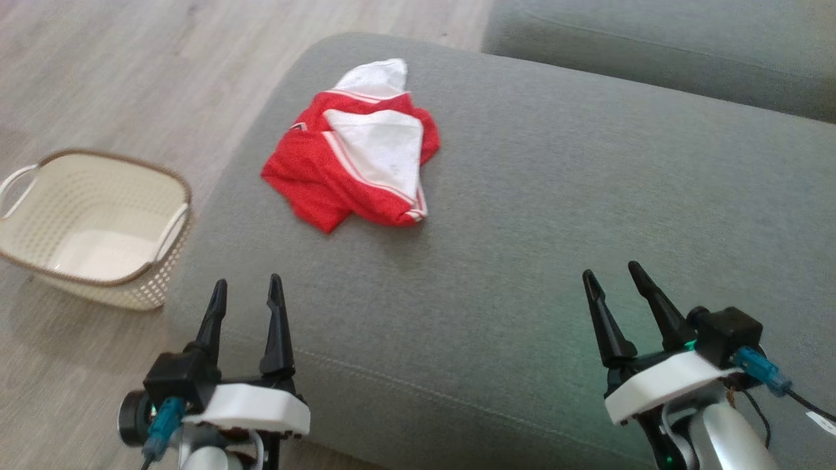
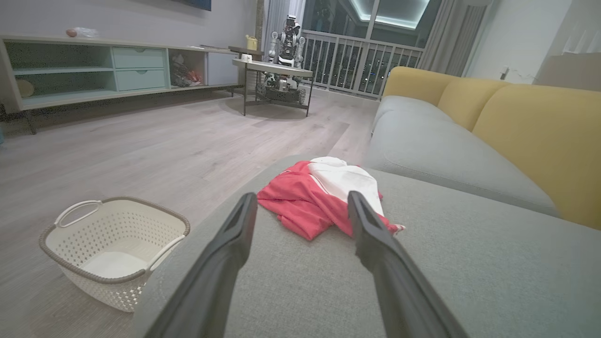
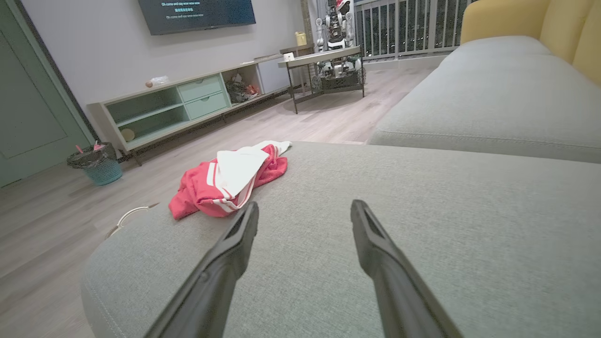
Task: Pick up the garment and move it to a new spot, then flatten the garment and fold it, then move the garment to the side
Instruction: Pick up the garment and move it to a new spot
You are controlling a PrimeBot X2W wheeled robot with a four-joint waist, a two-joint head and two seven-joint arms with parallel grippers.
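Observation:
A crumpled red and white garment (image 1: 356,153) lies on the grey sofa seat (image 1: 522,228), toward its far left corner. My left gripper (image 1: 248,290) hovers open at the seat's near left edge, well short of the cloth, nothing between its fingers. In the left wrist view the garment (image 2: 324,197) sits just beyond the left gripper (image 2: 303,202). My right gripper (image 1: 610,274) stands open over the near right part of the seat, far from the cloth. The right wrist view has the garment (image 3: 225,180) ahead to the left of the right gripper (image 3: 305,211).
A cream perforated basket (image 1: 98,225) with a brown rim stands on the wood floor left of the sofa. A second grey cushion (image 1: 653,46) lies behind. Yellow backrests (image 2: 530,126), a side table (image 2: 274,75) and a low shelf unit (image 3: 188,105) stand farther off.

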